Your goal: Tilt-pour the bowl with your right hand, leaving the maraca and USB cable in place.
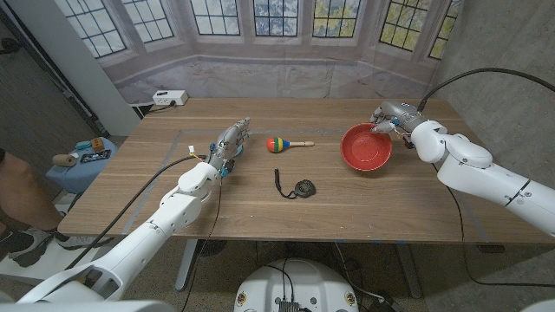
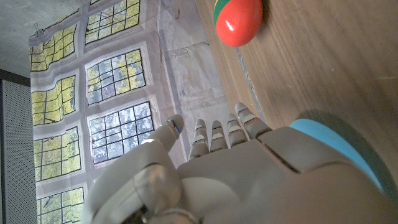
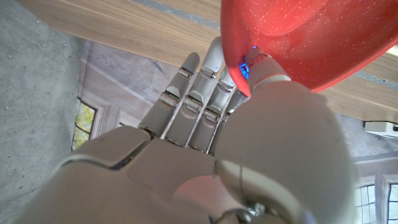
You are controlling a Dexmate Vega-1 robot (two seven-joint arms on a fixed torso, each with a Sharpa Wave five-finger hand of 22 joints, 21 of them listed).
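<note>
You are looking at a red bowl point(image 1: 365, 147) held above the table's right side by your right hand, its rim tipping slightly and its speckled inside point(image 3: 311, 37) showing. A maraca point(image 1: 287, 143) with a red, green and yellow head is lying mid-table, wooden handle pointing right. A coiled black USB cable point(image 1: 297, 187) is lying nearer you, apart from both.

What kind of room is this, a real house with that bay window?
Probably a robot test space, not a home: the bay window looks like a printed backdrop hung on the wall, cables trail to the arms, and only a wooden table with test props stands here.
</note>
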